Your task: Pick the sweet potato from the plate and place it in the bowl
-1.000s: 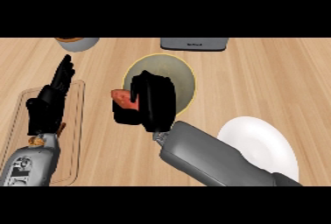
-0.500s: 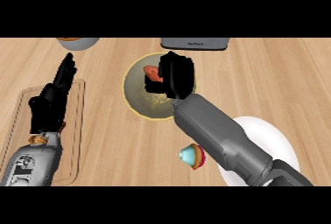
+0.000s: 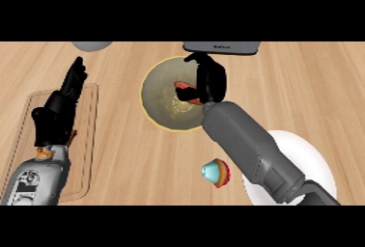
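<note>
The right robot hand (image 3: 206, 77) was opening off the sweet potato (image 3: 187, 91), and a bit of orange peeked out by the fingers. It was letting the sweet potato go into the yellow-rimmed bowl (image 3: 158, 103), because that was where the food had to go. The white plate (image 3: 314, 161) sat near the arm, with nothing seen on its bare part. I think the next job was to draw the hand away from the bowl.

The left robot hand (image 3: 61, 103) rested open over a wooden tray (image 3: 89, 144) on the counter (image 3: 306, 82), fingers up, out of the way. A small blue and orange thing (image 3: 215, 172) lay beside the plate.
</note>
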Available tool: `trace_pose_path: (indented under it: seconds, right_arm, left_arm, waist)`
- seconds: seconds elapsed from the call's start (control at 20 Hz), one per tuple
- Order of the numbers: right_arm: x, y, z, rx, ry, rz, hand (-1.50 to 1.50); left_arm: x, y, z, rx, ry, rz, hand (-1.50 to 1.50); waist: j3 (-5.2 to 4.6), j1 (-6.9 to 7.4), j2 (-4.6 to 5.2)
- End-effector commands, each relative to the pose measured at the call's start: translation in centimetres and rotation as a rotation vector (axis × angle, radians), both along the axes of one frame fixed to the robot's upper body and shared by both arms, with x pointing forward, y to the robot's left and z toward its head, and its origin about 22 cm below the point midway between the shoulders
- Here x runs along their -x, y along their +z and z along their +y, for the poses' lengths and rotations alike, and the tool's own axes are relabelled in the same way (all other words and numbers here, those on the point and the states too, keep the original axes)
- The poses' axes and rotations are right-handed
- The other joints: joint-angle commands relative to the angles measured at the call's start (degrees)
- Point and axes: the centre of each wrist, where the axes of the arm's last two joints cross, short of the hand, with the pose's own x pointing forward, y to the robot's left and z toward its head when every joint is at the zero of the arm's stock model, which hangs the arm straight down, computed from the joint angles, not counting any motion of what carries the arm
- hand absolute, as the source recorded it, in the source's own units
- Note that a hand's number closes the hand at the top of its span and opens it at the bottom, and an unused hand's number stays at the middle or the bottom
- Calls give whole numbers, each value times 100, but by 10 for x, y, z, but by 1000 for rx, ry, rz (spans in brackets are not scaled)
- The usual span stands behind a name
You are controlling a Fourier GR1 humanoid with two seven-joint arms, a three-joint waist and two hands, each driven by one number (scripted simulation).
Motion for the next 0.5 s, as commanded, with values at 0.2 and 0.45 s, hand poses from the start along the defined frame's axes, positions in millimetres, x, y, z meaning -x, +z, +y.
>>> trace_pose_path:
  seconds: [0.2,0.45]
  right_arm:
    - [-10,-2,-21,-189,87,-94,-150]
    - [-16,-12,-45,-316,87,-103,-150]
  left_arm:
    - [-6,12,4,1,-9,-5,0]
    - [6,-3,3,2,15,15,0]
  waist:
    - [3,-23,-6]
    - [-4,-194,-92]
